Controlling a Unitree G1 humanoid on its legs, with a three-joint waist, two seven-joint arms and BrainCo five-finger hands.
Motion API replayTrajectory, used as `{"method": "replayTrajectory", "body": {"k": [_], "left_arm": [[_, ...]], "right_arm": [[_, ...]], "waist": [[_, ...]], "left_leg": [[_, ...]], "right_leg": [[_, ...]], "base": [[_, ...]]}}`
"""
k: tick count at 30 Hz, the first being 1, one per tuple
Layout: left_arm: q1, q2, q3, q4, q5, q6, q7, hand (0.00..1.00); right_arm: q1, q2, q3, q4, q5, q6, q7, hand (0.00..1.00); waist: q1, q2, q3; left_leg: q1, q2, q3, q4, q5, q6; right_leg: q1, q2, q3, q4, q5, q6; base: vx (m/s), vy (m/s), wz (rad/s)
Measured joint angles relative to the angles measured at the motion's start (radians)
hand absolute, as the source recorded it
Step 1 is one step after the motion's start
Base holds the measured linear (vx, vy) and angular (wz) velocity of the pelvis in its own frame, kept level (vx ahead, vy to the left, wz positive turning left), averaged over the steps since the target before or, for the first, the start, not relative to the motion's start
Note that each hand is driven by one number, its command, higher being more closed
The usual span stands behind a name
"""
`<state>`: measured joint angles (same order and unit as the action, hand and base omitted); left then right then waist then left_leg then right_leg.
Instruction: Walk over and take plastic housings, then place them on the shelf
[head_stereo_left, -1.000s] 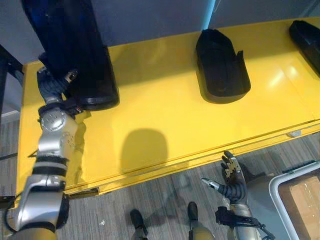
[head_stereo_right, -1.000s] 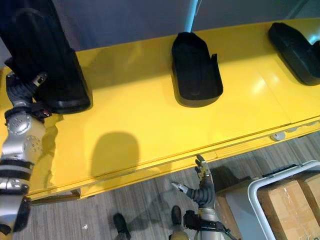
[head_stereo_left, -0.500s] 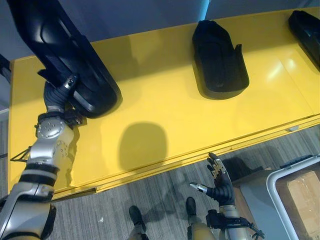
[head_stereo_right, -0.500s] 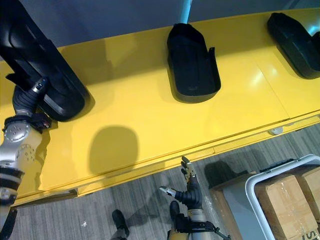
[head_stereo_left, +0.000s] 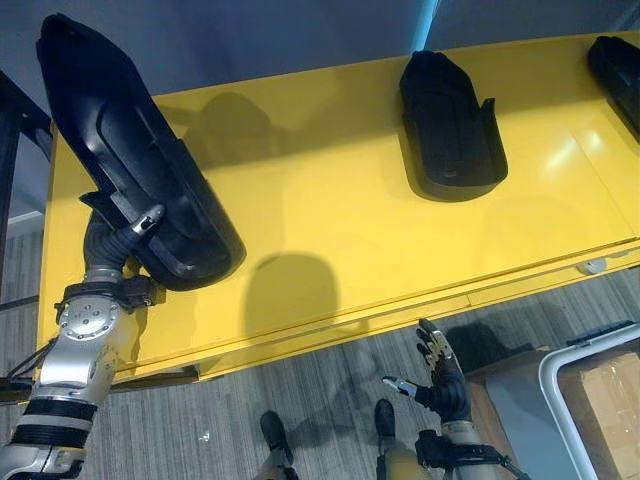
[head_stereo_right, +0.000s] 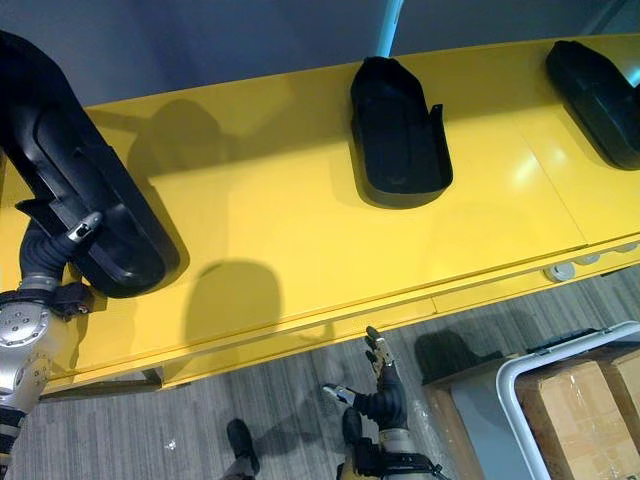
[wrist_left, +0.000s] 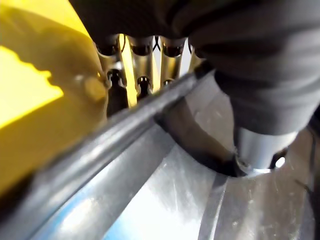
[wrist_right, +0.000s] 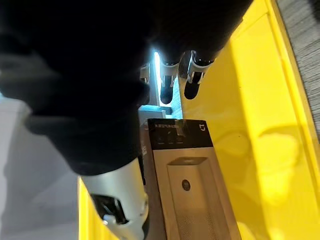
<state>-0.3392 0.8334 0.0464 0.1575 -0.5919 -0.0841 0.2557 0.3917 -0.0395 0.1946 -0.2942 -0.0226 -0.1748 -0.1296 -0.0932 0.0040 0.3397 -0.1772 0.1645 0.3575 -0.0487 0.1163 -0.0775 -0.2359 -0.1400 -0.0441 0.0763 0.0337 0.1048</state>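
right hand (head_stereo_left: 440, 385) nearest, high over the grey plank floor (head_stereo_left: 300, 410), just short of the shelf's front edge; fingers spread and relaxed, holding nothing; free floor on both sides of it

white-rimmed bin (head_stereo_right: 500, 395) on the floor to the robot's right, cardboard boxes (head_stereo_right: 585, 410) inside it

yellow shelf (head_stereo_left: 330, 200) front edge runs across, lower at the left and rising to the right; small white fitting (head_stereo_left: 593, 266) sits on that edge near the right end

left hand (head_stereo_left: 115, 245) at the shelf's left front, clamped on the big black housing (head_stereo_left: 130, 170); left wrist view shows fingers (wrist_left: 142, 60) on one side of its rim and the thumb on the other; housing is tilted, lower end over the shelf's left part, upper end past the back edge; cannot tell if it touches the surface

wide bare stretch of shelf between it and the middle housing (head_stereo_left: 450, 125), which lies flat, open side up, toward the back; well apart

third housing (head_stereo_right: 595, 85) at the far right, cut off by the view's edge; bare gap between it and the middle one
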Motion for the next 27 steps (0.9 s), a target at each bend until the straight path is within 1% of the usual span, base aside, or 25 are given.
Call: {"method": "replayTrajectory", "body": {"k": [4,8,12,16,19,21,22,23,24,25,26,27], "left_arm": [[-0.015,-0.009,0.004,0.007,0.029,0.021,0.004,0.0],[-0.087,-0.038,0.004,0.063,0.057,0.032,0.022,0.0],[-0.158,-0.047,-0.001,0.121,0.081,0.047,0.023,0.0],[-0.254,-0.047,-0.055,0.207,0.092,0.062,0.026,0.0],[-0.277,-0.059,-0.084,0.217,0.095,0.073,0.027,0.0],[-0.287,-0.092,-0.082,0.2,0.095,0.08,0.028,0.0],[-0.285,-0.121,-0.073,0.165,0.099,0.088,0.031,0.0],[-0.278,-0.149,-0.055,0.116,0.109,0.09,0.045,0.0],[-0.262,-0.205,-0.014,0.021,0.127,0.089,0.058,0.0],[-0.249,-0.234,0.009,-0.03,0.14,0.087,0.064,0.0],[-0.192,-0.313,0.068,-0.15,0.24,0.076,0.105,0.0],[-0.166,-0.346,0.088,-0.188,0.269,0.072,0.118,0.0]], "right_arm": [[0.0,0.0,0.0,0.0,0.0,0.0,0.0,0.0],[0.0,0.001,0.001,0.0,0.0,0.0,0.0,0.0],[0.0,0.007,0.001,-0.001,0.0,0.0,0.001,0.0],[-0.007,0.007,0.003,-0.001,0.0,0.0,0.004,0.0],[-0.008,0.006,0.003,-0.001,0.0,0.001,0.006,0.0],[-0.008,0.007,0.004,-0.002,0.0,0.001,0.006,0.0],[-0.009,0.008,0.003,-0.002,0.0,0.001,0.007,0.0],[-0.01,0.008,0.002,-0.002,0.0,0.001,0.008,0.0],[-0.01,0.008,0.0,-0.001,0.0,0.001,0.011,0.0],[-0.013,0.008,0.0,-0.001,0.0,0.002,0.013,0.0],[-0.023,0.008,-0.005,0.0,-0.001,0.001,0.015,0.0],[-0.025,0.01,-0.007,0.001,-0.001,0.001,0.016,0.0]], "waist": [[-0.001,0.001,-0.001],[-0.002,0.004,-0.003],[-0.003,0.005,-0.003],[-0.002,0.007,-0.014],[-0.005,0.008,-0.034],[-0.007,0.008,-0.035],[-0.006,0.008,-0.037],[-0.006,0.008,-0.042],[-0.009,0.013,-0.057],[-0.01,0.014,-0.062],[-0.009,0.019,-0.08],[-0.009,0.022,-0.09]], "left_leg": [[0.0,0.0,-0.002,-0.001,0.002,0.002],[-0.001,-0.003,-0.009,-0.019,0.017,0.003],[-0.004,-0.003,-0.01,-0.023,0.02,0.004],[-0.005,-0.005,-0.006,-0.023,0.021,0.004],[-0.005,-0.005,-0.005,-0.022,0.021,0.004],[0.013,-0.005,-0.007,-0.024,0.021,0.004],[0.03,-0.006,-0.008,-0.026,0.021,0.004],[0.038,-0.007,-0.012,-0.028,0.021,0.004],[0.04,-0.007,-0.028,-0.029,0.021,0.004],[0.045,-0.007,-0.031,-0.031,0.021,0.004],[0.065,-0.008,-0.031,-0.037,0.021,0.004],[0.07,-0.009,-0.031,-0.037,0.021,0.004]], "right_leg": [[0.0,0.0,-0.001,0.0,0.0,0.0],[-0.004,0.0,-0.011,0.0,0.0,0.0],[-0.007,0.0,-0.017,0.0,0.001,0.0],[-0.007,0.0,-0.004,-0.009,0.007,0.004],[-0.005,-0.001,-0.001,-0.019,0.013,0.006],[0.016,-0.001,-0.004,-0.02,0.013,0.005],[0.035,-0.001,-0.004,-0.023,0.013,0.005],[0.047,-0.002,-0.009,-0.029,0.013,0.005],[0.06,-0.002,-0.025,-0.035,0.013,0.005],[0.066,-0.002,-0.029,-0.035,0.012,0.005],[0.085,-0.002,-0.028,-0.038,0.011,0.006],[0.092,-0.003,-0.029,-0.041,0.011,0.006]], "base": [[0.0,0.0,0.0],[-0.02,0.022,0.05],[-0.01,0.006,0.01],[0.0,0.012,-0.03],[0.01,0.013,-0.04],[0.01,0.015,0.04],[0.0,0.018,0.05],[-0.01,0.02,0.16],[-0.01,0.017,0.21],[-0.01,0.023,0.16],[-0.01,0.023,0.05],[0.0,0.0,0.0]]}}
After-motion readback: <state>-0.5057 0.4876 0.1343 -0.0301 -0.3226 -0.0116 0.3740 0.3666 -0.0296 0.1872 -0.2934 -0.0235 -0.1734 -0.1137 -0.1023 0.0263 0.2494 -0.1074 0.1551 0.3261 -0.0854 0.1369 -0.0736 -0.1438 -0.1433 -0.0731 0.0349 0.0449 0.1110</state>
